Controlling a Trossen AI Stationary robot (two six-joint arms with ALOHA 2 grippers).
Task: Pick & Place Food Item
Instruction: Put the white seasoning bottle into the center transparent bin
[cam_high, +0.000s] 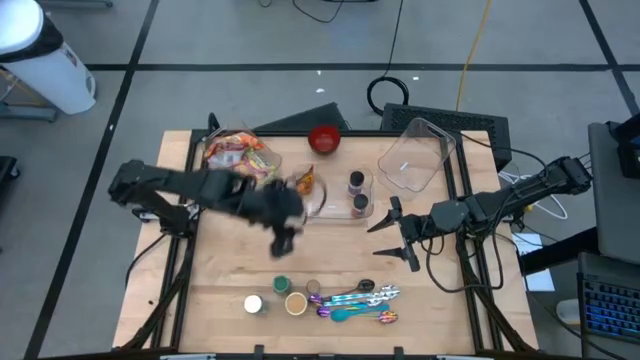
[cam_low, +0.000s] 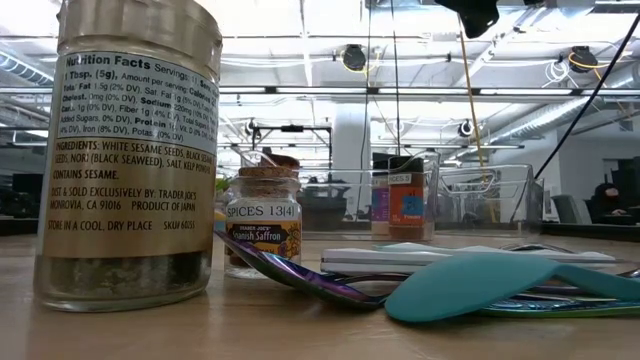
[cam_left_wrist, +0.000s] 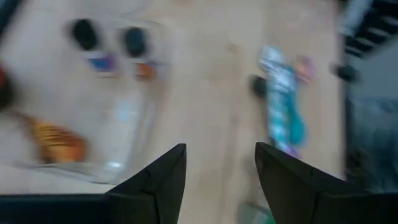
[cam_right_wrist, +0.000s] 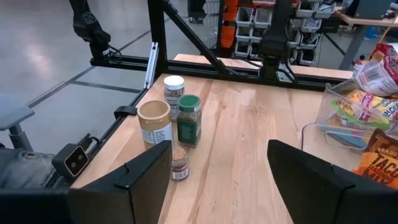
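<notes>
Two grippers are hanging over the table (cam_high: 220, 300), and neither is carrying anything. The left gripper (cam_high: 283, 240) is hovering above bare wood just beside the clear tray (cam_high: 338, 216), its fingers (cam_left_wrist: 158, 180) standing apart with nothing between them. The right gripper (cam_high: 398, 232) is waiting on the tray's other side, spread wide and also empty. Inside the tray, two spice jars (cam_high: 357, 194) are standing upright, and an orange snack packet (cam_high: 304, 184) is lying at the end nearer the left arm. More jars, among them the green-capped jar (cam_right_wrist: 189, 119), are grouped near the table's front edge, next to the measuring spoons (cam_high: 355, 300). Which item is meant cannot be told; the grouped jars are the likely candidates. Such jars are appearing rigid, light and smooth-walled, so slipping is probable: the fingers should be closing around the body below the cap, squarely. Tipping a neighbouring jar is the main risk.
</notes>
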